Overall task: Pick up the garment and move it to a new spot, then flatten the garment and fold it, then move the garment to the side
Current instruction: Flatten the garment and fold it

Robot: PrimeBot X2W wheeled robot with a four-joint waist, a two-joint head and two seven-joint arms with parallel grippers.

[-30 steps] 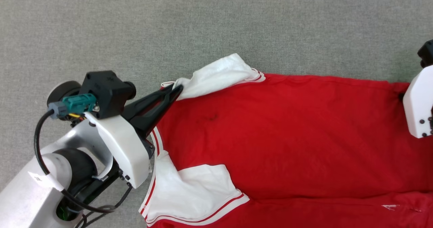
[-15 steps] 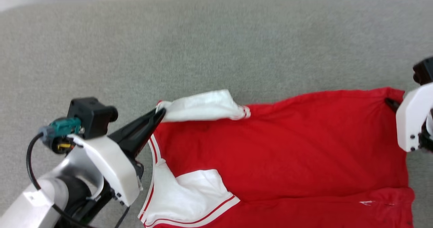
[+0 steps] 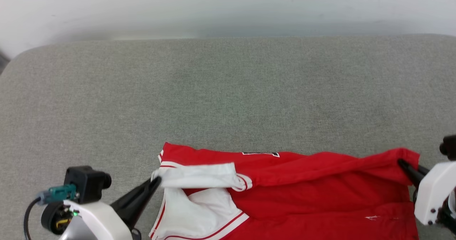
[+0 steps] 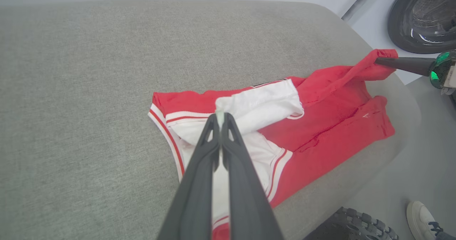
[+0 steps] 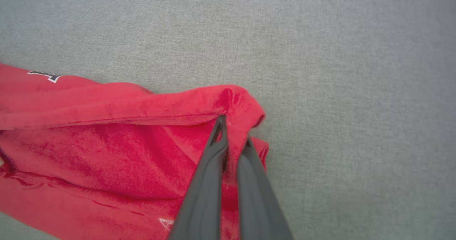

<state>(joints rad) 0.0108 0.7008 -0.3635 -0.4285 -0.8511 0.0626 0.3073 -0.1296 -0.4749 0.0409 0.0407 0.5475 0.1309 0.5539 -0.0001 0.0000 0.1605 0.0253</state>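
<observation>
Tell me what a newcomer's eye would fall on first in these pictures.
The bright red garment stands out first, lying half folded along the near edge of the grey padded surface. Next come the two dark grippers: the left gripper pinches its white sleeve at the lower left, and the right gripper clamps a raised red corner at the far right.

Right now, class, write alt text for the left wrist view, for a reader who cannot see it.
The left gripper, fingers shut, pinches a white sleeve of the red garment lying on a grey padded surface. At the far right, the right gripper holds up a red corner of it.
</observation>
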